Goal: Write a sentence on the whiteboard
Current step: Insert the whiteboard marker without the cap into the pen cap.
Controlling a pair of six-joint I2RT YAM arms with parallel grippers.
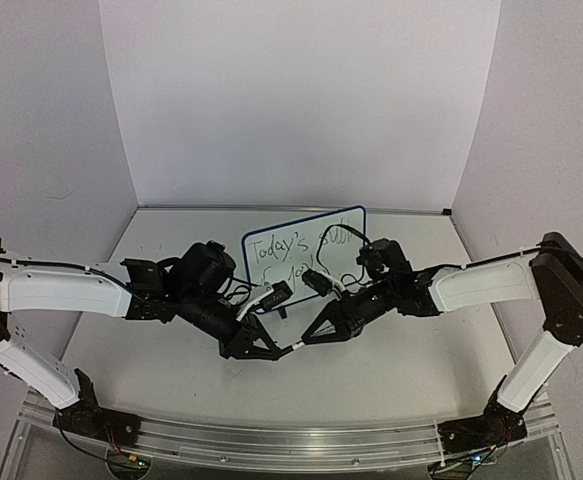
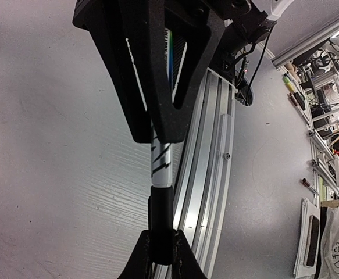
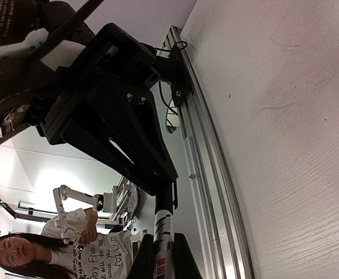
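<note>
On table (image 1: pixel 391 375): one whiteboard (image 1: pixel 302 219); left gripper (image 1: pixel 277 352), right gripper (image 1: pixel 309 340) clamp one marker (image 2: pixel 160 165).

A small white whiteboard with a blue rim (image 1: pixel 291 228) stands upright at the back of the pale worktop (image 1: pixel 401 370). Black handwritten words (image 1: pixel 275 248) run across nearly its full width. Just in front of the whiteboard, the left end effector (image 1: pixel 276 350) and the right end effector (image 1: pixel 309 338) meet tip to tip, both closed on a thin white marker pen (image 1: pixel 293 347).

Overhead view faces the whiteboard (image 1: pixel 306 228); both close wrist views share the marker (image 2: pixel 160 168).
</note>
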